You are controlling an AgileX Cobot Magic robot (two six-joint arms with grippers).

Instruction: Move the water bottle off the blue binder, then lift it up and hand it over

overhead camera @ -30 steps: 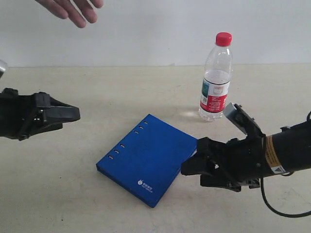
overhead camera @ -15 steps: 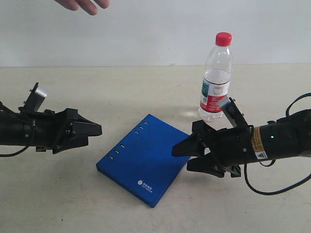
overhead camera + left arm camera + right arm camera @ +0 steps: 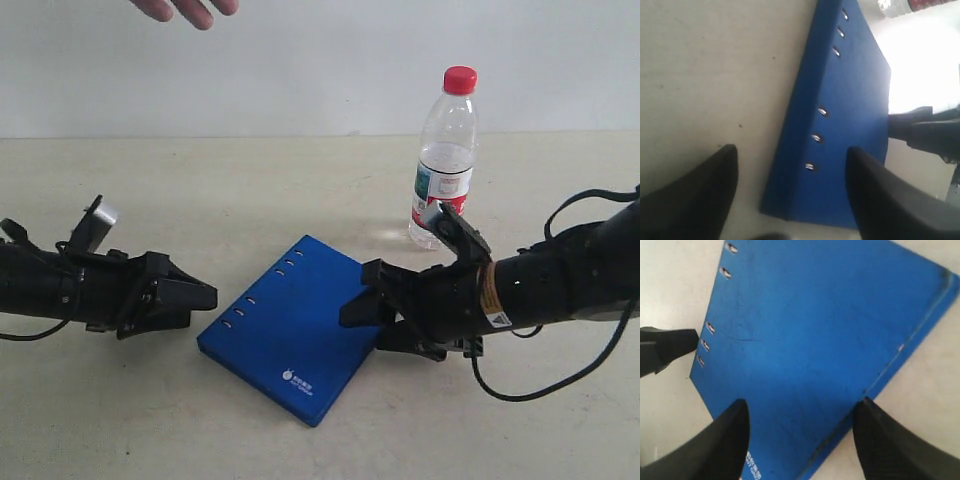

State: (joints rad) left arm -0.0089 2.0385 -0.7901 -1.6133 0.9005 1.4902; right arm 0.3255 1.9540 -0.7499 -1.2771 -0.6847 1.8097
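Observation:
The water bottle, clear with a red cap and a red-and-white label, stands upright on the table behind the blue binder's far right corner; only its base shows in the left wrist view. The blue binder lies flat on the table. My left gripper is open and low, just off the binder's rivet edge, its jaws straddling the near corner. My right gripper is open at the opposite edge, its jaws wide over the binder. Neither gripper touches the bottle.
A person's hand hovers at the top left of the exterior view. The beige table ends at a white wall behind. Each wrist view catches the other gripper across the binder: the right gripper and a left fingertip.
Both arms have moved inward and lower toward the binder, the left from the left, the right from the right. The hand overhead has drifted right. The bottle has stayed put.

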